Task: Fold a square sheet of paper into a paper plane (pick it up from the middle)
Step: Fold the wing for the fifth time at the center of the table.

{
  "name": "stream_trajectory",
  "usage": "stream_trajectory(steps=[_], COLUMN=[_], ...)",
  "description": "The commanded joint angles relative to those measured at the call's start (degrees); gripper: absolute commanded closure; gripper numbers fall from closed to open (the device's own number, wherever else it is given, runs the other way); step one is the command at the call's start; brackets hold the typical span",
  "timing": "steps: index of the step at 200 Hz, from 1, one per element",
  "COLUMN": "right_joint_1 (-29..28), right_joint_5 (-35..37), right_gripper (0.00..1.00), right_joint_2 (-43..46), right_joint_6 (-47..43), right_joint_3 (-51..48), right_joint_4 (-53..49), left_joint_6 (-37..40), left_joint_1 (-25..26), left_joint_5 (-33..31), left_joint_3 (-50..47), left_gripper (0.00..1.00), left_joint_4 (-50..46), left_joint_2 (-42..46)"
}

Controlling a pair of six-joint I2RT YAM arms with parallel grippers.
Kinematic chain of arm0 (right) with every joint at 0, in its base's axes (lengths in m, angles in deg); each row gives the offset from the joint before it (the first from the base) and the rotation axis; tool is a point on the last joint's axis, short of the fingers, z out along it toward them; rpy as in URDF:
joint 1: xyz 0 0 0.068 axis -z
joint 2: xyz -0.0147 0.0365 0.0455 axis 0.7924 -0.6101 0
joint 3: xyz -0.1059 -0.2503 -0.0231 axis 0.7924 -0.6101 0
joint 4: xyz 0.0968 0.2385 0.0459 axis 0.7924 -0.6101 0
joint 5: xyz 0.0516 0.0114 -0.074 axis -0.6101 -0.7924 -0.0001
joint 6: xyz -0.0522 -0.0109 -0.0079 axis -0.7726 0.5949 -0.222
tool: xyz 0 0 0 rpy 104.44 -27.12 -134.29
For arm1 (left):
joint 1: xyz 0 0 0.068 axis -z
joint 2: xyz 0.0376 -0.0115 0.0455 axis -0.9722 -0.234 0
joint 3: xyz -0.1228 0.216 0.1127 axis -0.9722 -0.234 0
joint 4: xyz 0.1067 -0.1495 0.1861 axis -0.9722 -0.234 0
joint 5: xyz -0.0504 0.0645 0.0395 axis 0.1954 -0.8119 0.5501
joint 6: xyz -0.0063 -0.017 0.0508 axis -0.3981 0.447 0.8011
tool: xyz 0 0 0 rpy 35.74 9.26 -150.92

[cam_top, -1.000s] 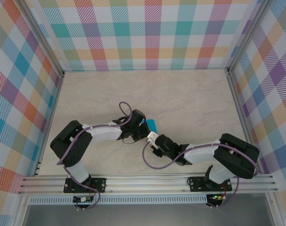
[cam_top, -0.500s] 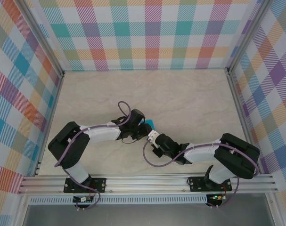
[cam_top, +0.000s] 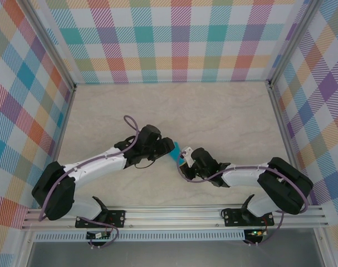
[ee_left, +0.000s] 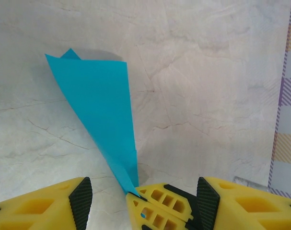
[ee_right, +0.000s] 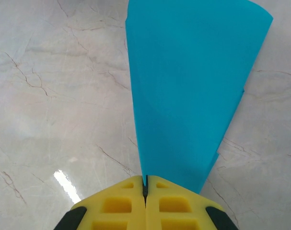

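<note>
**Right jaws clamped on the dart's tip; left jaws wide, holding nothing.**
The right gripper [ee_right: 146,184] pinches the narrow end of the paper plane [ee_right: 188,91], low over the table [ee_right: 49,96] between the arms. The left gripper [cam_top: 167,146] hangs open well above that tip. Judged a late fold: next, the left must close on a wing edge squarely.

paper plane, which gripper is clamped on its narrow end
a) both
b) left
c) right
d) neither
c: in the right wrist view the right gripper has its fingers pressed together on the narrow end of the paper plane, while the left gripper is open, its fingers spread wide to either side and off the paper.
</note>
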Motion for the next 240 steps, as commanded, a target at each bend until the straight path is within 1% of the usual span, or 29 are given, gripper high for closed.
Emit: stream_trajectory(steps=[1,42,104,137,182,206,240], right_joint_1=[1.65,5.89,10.8,13.97,17.11,18.37,20.78], right_joint_5=[-6.25,-13.41,-23.06,-28.57,-32.15,-32.33,-35.57], right_gripper=[0.98,0.98,0.99,1.0,1.0,1.0,1.0], right_joint_2=[0.34,-0.56,-6.24,-8.98,-7.01,-5.54,-7.02], right_joint_6=[4.49,11.19,20.04,24.55,27.63,29.23,34.58], right_joint_3=[-0.88,-1.49,-0.94,-1.34,-2.74,-3.28,-4.04], right_joint_4=[1.22,2.29,4.47,7.82,10.42,10.38,14.13], left_joint_6=[0.49,-0.13,-1.47,-1.53,-1.36,-1.37,-1.37], left_joint_1=[0.06,0.06,0.07,0.04,0.02,0.02,0.17], left_joint_5=[-2.32,-1.6,-0.05,0.35,0.92,1.61,3.82], left_joint_3=[-2.29,-4.24,-6.99,-7.62,-8.27,-8.32,-8.19], left_gripper=[0.38,0.38,0.4,0.41,0.42,0.44,0.54], left_joint_4=[-2.97,-1.42,2.07,2.73,4.02,5.26,8.8], left_joint_2=[1.84,2.23,1.35,1.32,1.34,0.73,-1.85])
